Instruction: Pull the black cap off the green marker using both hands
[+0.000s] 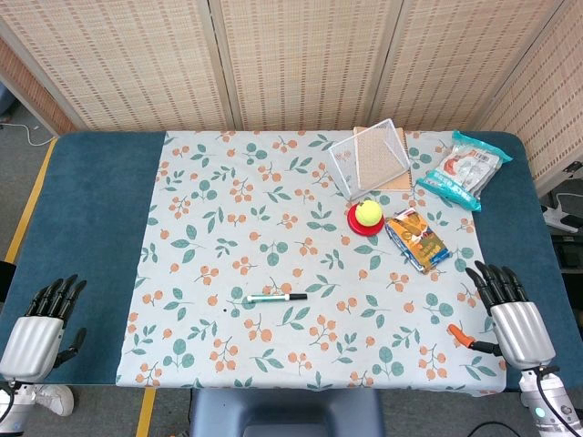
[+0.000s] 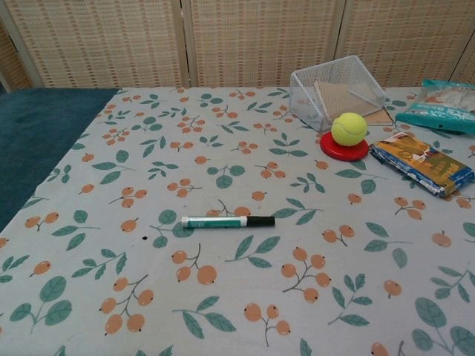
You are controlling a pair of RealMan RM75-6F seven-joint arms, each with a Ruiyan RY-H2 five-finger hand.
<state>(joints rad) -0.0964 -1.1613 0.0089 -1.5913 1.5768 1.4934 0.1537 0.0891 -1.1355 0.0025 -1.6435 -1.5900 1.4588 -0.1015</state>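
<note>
Green marker [image 1: 270, 298] with black cap [image 1: 296, 297] lies on the floral tablecloth [image 1: 228, 237] before woven screens [image 1: 301, 55]; only the head view shows left hand [image 1: 41, 326] and right hand [image 1: 512, 314], fingers apart, empty.

A folding screen [image 1: 301, 59] of woven, cane-coloured panels in pale frames stood behind the surface, spanning the full width of the head view and angling forward at both ends. The surface [image 1: 91, 209] was covered in dark teal fabric, with a pale cloth [image 1: 237, 237] printed with orange berries and green leaves laid across its middle. Grey floor [image 1: 18, 173] showed at the left, marked by a yellow line [image 1: 27, 205] running alongside the surface. A white cable [image 1: 35, 138] lay on the floor near the screen. Lighting was even and diffuse.
</note>
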